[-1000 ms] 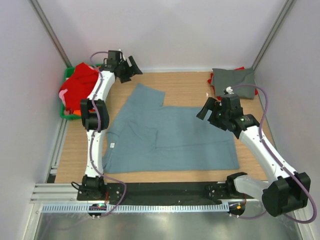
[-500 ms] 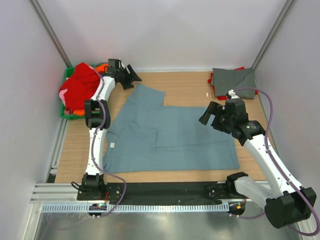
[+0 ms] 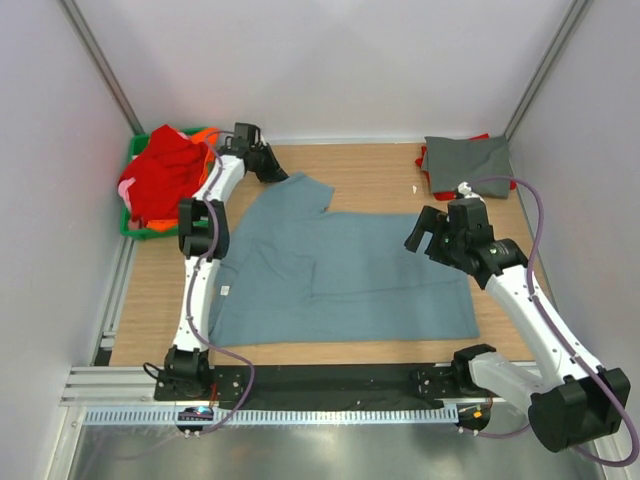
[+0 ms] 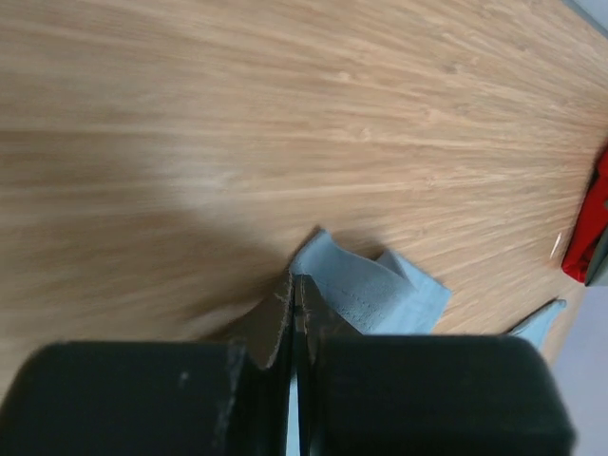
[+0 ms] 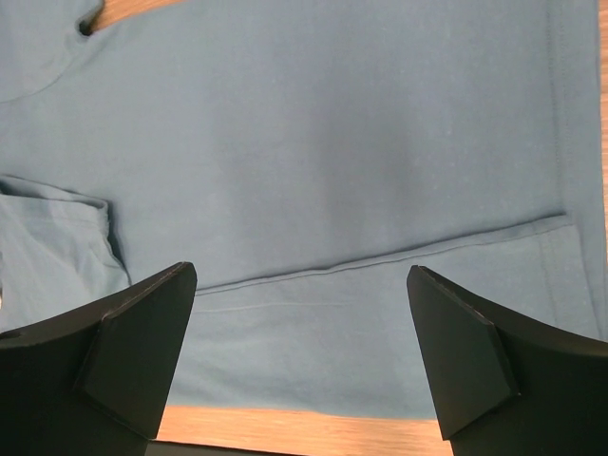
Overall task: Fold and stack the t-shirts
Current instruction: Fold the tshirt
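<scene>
The blue-grey t-shirt [image 3: 340,270] lies spread flat across the middle of the table. My left gripper [image 3: 278,172] is down at the far corner of its upper sleeve. In the left wrist view the jaws [image 4: 295,285] are shut, with the sleeve's hem [image 4: 370,285] pinched between them. My right gripper [image 3: 418,232] hovers over the shirt's right side. It is open, and its fingers [image 5: 142,323] stand wide apart above the hem [image 5: 380,256], holding nothing. A folded darker grey t-shirt [image 3: 465,155] lies at the back right. Red and orange t-shirts [image 3: 165,175] are heaped at the back left.
The red heap fills a green crate [image 3: 135,228] standing on the table's back left corner. A red cloth edge [image 3: 428,180] shows under the grey fold. White walls close in the back and sides. Bare wood [image 3: 370,165] shows behind the blue shirt.
My left gripper has moved right and down onto the sleeve corner and closed on it. The right arm has drifted slightly to the right, still open.
</scene>
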`<control>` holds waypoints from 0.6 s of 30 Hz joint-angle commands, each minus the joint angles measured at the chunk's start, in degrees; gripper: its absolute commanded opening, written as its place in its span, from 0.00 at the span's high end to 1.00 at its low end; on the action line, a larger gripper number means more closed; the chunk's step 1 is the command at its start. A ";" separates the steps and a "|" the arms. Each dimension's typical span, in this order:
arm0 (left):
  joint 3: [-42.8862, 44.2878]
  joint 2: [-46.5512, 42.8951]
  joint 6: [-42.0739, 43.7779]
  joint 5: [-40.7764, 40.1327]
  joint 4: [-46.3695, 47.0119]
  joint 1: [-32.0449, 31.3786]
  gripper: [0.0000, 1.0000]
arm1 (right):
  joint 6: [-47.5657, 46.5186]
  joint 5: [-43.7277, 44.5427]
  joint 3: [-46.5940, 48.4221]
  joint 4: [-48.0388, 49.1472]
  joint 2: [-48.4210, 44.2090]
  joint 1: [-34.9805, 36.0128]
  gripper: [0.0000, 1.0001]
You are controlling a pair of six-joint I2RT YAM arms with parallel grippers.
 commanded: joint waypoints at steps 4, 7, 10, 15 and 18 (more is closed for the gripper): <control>-5.32 -15.79 3.66 -2.49 -4.36 0.51 1.00 | -0.24 2.64 5.26 0.71 1.98 -0.51 0.00; -11.21 -19.15 5.69 -3.80 -4.54 0.43 1.00 | 0.55 1.50 6.24 0.53 1.90 -0.59 0.00; -16.31 -22.76 6.66 -4.25 -4.54 0.34 1.00 | 1.77 0.27 6.06 -0.17 0.49 -0.59 0.00; -19.05 -26.36 7.72 -5.04 -4.97 -0.10 1.00 | 2.22 0.61 4.40 -1.49 -3.46 -0.51 0.00; -19.22 -27.77 7.10 -5.04 -6.91 -0.19 1.00 | 2.13 3.33 3.61 -2.19 -3.73 -0.59 0.00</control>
